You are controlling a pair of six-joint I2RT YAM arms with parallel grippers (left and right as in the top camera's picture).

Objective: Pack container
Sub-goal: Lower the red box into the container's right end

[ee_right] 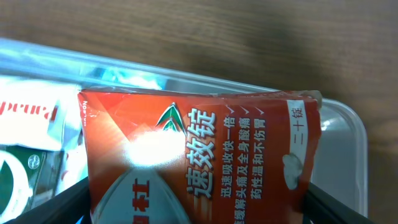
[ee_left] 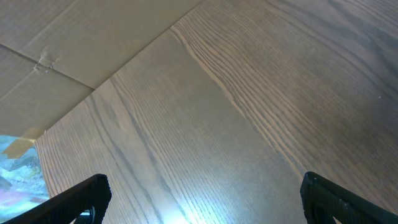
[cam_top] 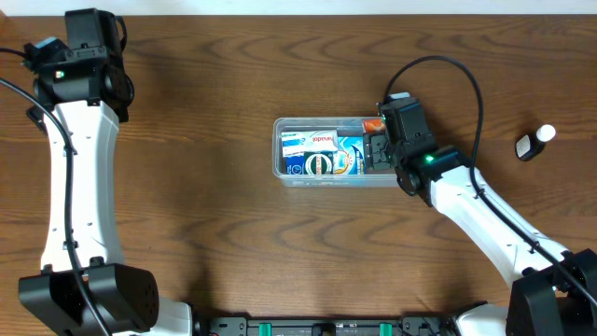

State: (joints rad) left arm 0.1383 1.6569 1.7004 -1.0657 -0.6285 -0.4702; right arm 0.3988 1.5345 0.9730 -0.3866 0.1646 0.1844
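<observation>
1. The dark wood-grain table [cam_top: 205,243] carries everything in view
2. The left arm [cam_top: 79,177] reaches along the table's left edge, well apart from the packing; its left gripper [ee_left: 205,183] hangs over bare wood with its fingers [ee_left: 84,198] spread wide and nothing between them
3. The right arm [cam_top: 485,219] comes in from the lower right, and its right gripper [cam_top: 381,149] sits at the right end of the container
4. The container [cam_top: 277,154], a clear bin with rounded corners and a rim, lies near the middle of the table, long side running left to right
5. A red box [ee_right: 199,155] with white Chinese print is clamped between the right gripper's fingers, which press on its two sides; it is over the container's right end, just inside the rim
6. A white box with red lettering [cam_top: 320,139] and a blue-and-white pack [cam_top: 328,164] lie inside, side by side
7. A small black bottle with a white cap [cam_top: 534,142] lies on the table far right, well apart from the container
</observation>
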